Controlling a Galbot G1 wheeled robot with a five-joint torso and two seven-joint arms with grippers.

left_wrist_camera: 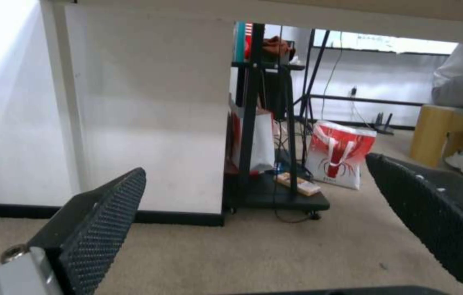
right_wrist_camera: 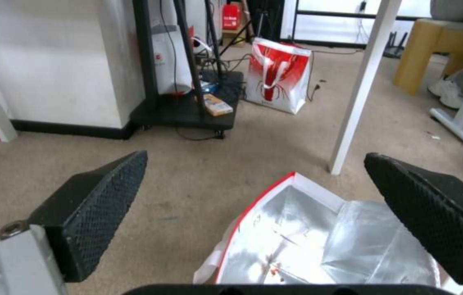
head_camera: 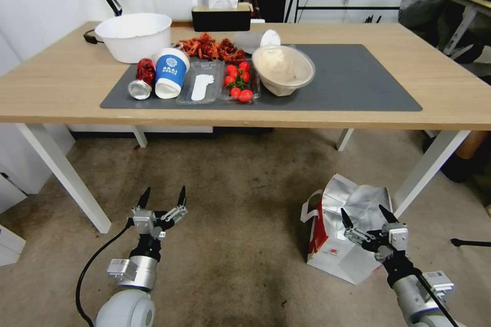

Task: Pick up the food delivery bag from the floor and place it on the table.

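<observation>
Open foil-lined food delivery bag (head_camera: 341, 245) stands on the floor (head_camera: 230, 245) beside table (head_camera: 61, 87).

— Any writing you can make out?

— Hardly. The blue paper cup (head_camera: 171, 72), on the dark grey mat (head_camera: 353, 79) just left of the clear tray with the white spoon shape (head_camera: 200, 87), carries a white emblem with white characters under it, too small to read.

— And the food delivery bag (head_camera: 343, 237)?

— A small round red logo low on its white side; no letters legible. Farther off, beyond the mat's table, a red-and-white bag (right_wrist_camera: 277, 75) bears a red crayfish drawing, no readable words.
</observation>
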